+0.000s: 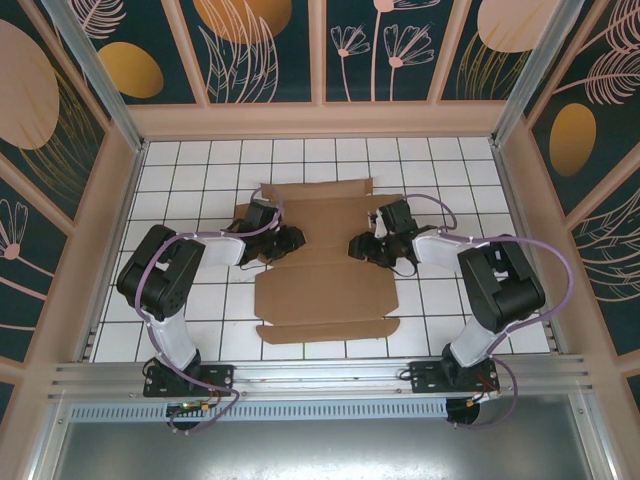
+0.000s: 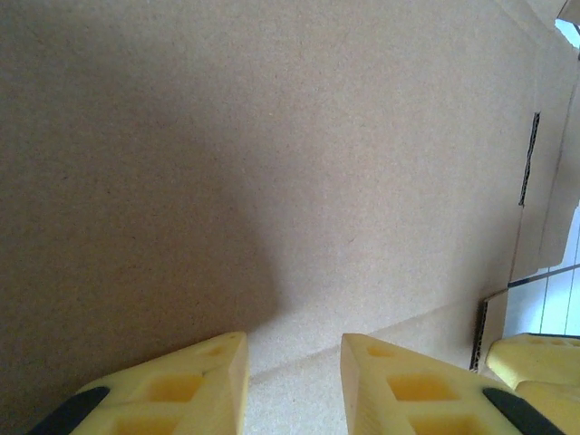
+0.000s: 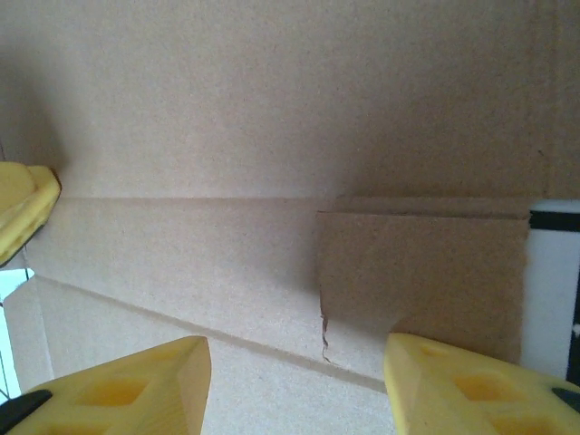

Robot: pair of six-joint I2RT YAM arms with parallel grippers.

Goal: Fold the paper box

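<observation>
Paper box [image 1: 325,290] is a flat, unfolded brown sheet. The white tiled table [image 1: 180,190] lies under it and shows on all sides of it. Left gripper [image 1: 292,240] is over the box's left side, pointing inward across it. Its yellow fingers [image 2: 208,381] are apart with bare cardboard in the gap, nothing clamped. Right gripper [image 1: 358,245] is over the box's right side, facing inward. Its jaws stand wider apart above a crease and a small flap [image 3: 421,272], nothing clamped.
</observation>
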